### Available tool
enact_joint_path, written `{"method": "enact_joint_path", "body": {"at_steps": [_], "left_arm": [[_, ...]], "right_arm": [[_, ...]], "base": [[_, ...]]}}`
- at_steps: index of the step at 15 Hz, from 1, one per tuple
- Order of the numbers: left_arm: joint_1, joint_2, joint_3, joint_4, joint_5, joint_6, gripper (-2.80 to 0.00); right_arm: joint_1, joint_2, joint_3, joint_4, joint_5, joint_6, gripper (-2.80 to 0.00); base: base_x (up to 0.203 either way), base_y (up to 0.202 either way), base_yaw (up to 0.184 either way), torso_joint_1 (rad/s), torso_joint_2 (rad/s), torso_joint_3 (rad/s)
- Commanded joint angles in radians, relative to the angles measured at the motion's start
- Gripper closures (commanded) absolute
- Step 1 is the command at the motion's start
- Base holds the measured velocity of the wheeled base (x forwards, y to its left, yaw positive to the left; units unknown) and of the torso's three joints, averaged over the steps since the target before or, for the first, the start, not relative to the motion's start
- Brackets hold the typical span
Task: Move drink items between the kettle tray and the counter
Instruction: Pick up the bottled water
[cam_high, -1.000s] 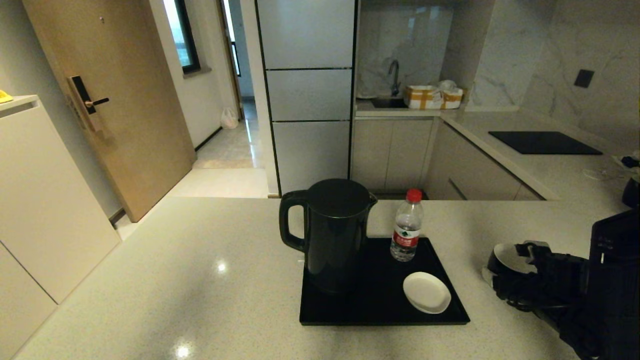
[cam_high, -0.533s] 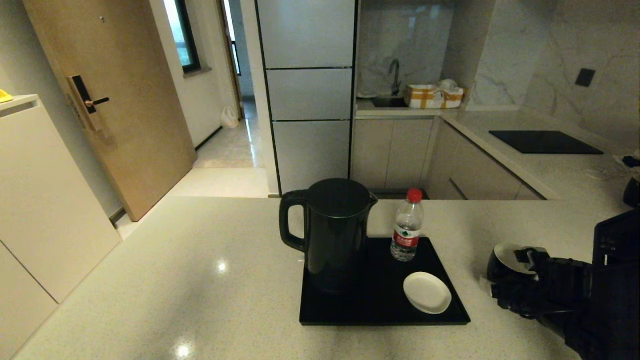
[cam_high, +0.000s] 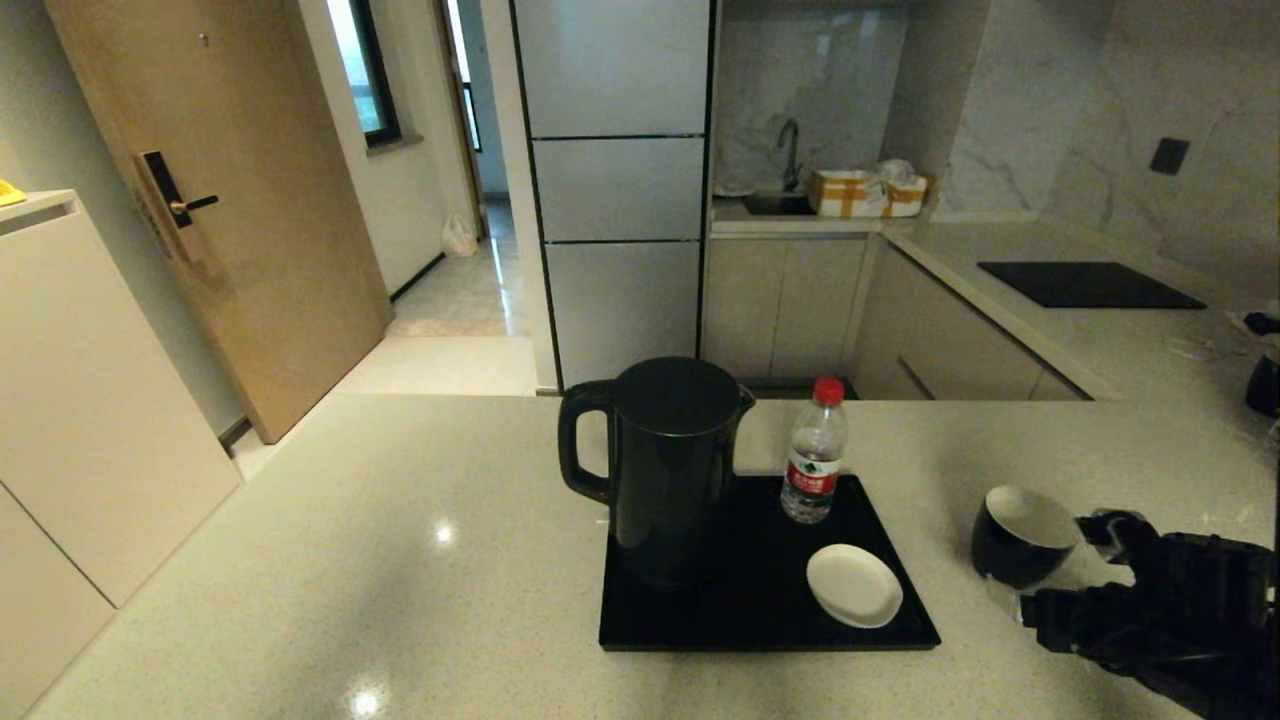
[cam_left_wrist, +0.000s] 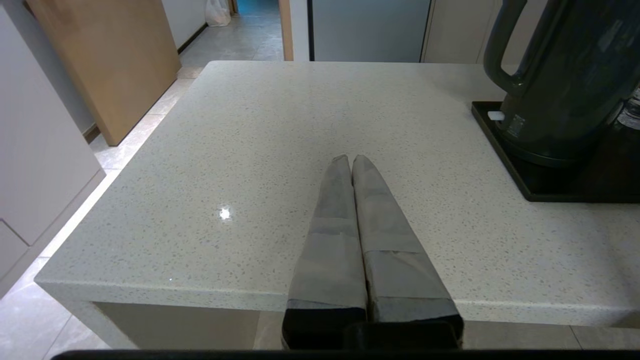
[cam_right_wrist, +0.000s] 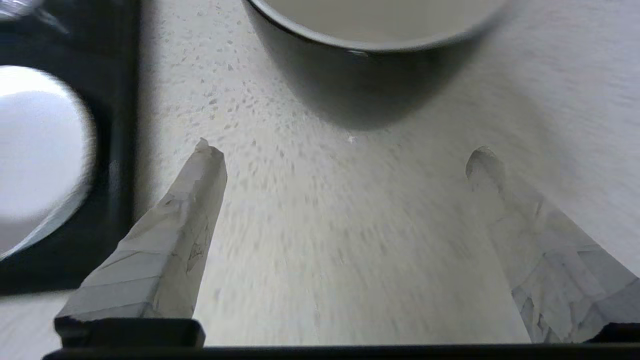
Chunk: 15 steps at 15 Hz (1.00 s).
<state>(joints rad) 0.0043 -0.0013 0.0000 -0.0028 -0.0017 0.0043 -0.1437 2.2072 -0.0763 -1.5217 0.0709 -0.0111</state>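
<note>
The black cup (cam_high: 1020, 535), white inside, stands upright on the beige counter (cam_high: 400, 560) just right of the kettle tray (cam_high: 740, 560). My right gripper (cam_high: 1065, 565) is wide open, a little in front of it, not touching; in the right wrist view the cup (cam_right_wrist: 360, 85) lies beyond the spread fingers of the gripper (cam_right_wrist: 342, 152). The black kettle (cam_high: 670, 470) and the red-capped bottle (cam_high: 815, 455) stand on the tray. My left gripper (cam_left_wrist: 350, 160) is shut and empty, low at the counter's near left edge, with the kettle (cam_left_wrist: 565, 75) off to its side.
A small white saucer (cam_high: 853, 585) lies on the tray's near right corner, also seen as the saucer (cam_right_wrist: 35, 150) beside the right fingers. A black cooktop (cam_high: 1088, 285) sits on the far right worktop. Cardboard boxes (cam_high: 865, 193) stand by the sink.
My right gripper has let go of the cup and drawn back toward the near right. The cup now stands alone on the counter. Kettle, bottle and saucer have not moved.
</note>
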Motion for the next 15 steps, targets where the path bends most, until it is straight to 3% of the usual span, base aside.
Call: {"method": "enact_joint_path", "body": {"at_steps": [1, 5, 6, 9, 11, 13, 15], "left_arm": [[0.0, 0.001, 0.0, 0.0, 0.0, 0.0, 0.0], [0.0, 0.001, 0.0, 0.0, 0.0, 0.0, 0.0], [0.0, 0.001, 0.0, 0.0, 0.0, 0.0, 0.0], [0.0, 0.001, 0.0, 0.0, 0.0, 0.0, 0.0], [0.0, 0.001, 0.0, 0.0, 0.0, 0.0, 0.0], [0.0, 0.001, 0.0, 0.0, 0.0, 0.0, 0.0], [0.0, 0.001, 0.0, 0.0, 0.0, 0.0, 0.0]], "right_arm": [[-0.01, -0.084, 0.047, -0.008, 0.009, -0.001, -2.8], [-0.04, -0.291, 0.07, -0.008, 0.013, -0.002, -2.8], [-0.051, -0.334, 0.074, -0.008, 0.013, -0.003, 0.0], [-0.056, -0.49, 0.038, 0.03, 0.005, -0.025, 0.0], [-0.055, -0.643, -0.066, 0.197, -0.014, -0.041, 0.0], [-0.043, -0.791, -0.212, 0.51, -0.026, -0.046, 0.0], [0.039, -0.935, -0.41, 0.991, -0.029, -0.03, 0.0]], "base": [[0.0, 0.0, 0.0, 0.0, 0.0, 0.0], [0.0, 0.0, 0.0, 0.0, 0.0, 0.0], [0.0, 0.0, 0.0, 0.0, 0.0, 0.0], [0.0, 0.0, 0.0, 0.0, 0.0, 0.0], [0.0, 0.0, 0.0, 0.0, 0.0, 0.0], [0.0, 0.0, 0.0, 0.0, 0.0, 0.0], [0.0, 0.0, 0.0, 0.0, 0.0, 0.0]]}}
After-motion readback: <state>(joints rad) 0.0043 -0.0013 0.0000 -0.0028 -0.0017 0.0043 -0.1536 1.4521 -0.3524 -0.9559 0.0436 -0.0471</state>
